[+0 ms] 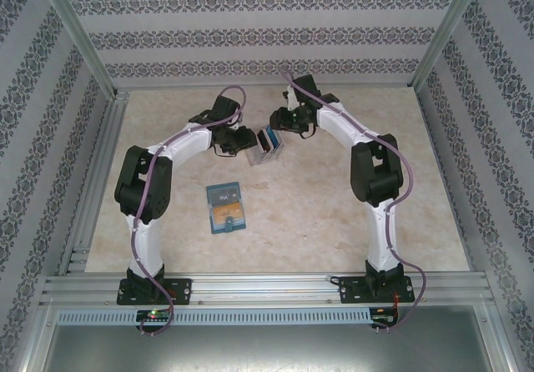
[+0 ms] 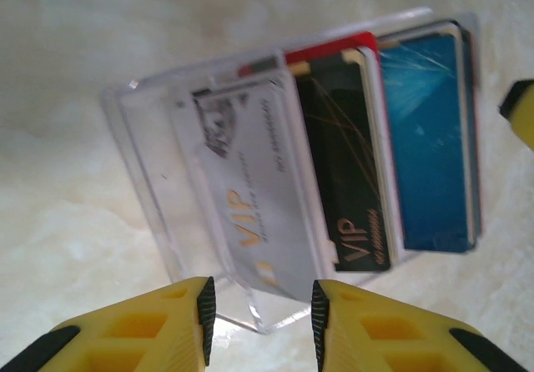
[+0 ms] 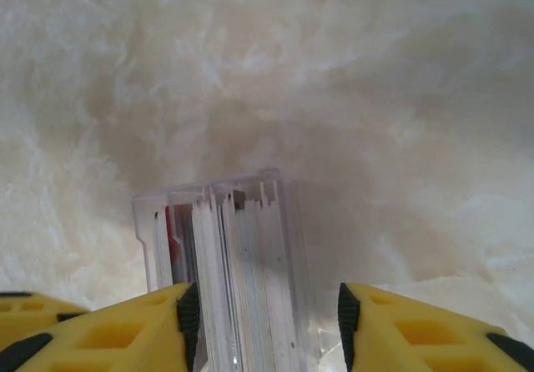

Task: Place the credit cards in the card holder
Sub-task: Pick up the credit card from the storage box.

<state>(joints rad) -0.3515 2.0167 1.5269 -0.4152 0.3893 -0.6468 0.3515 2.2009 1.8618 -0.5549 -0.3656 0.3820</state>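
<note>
The credit cards stand packed in a clear plastic box [image 1: 269, 147] at mid-table. In the left wrist view a silver VIP card [image 2: 250, 197], a black VIP card [image 2: 342, 163] and a blue card [image 2: 430, 147] fan out of the box [image 2: 150, 147]. My left gripper [image 2: 260, 305] is open, with the box's near corner between its jaws and touching neither pad. My right gripper [image 3: 269, 314] is open above the edge-on card stack [image 3: 242, 272]; neither pad touches the box. The teal card holder [image 1: 225, 208] lies open nearer the arm bases, with a tan card on its lower half.
Both arms [image 1: 146, 180] [image 1: 371, 172] reach in from either side and meet over the box. Aluminium frame rails [image 1: 92, 180] and patterned walls bound the beige table. A yellow finger [image 2: 521, 113] of the right gripper shows at the right edge of the left wrist view.
</note>
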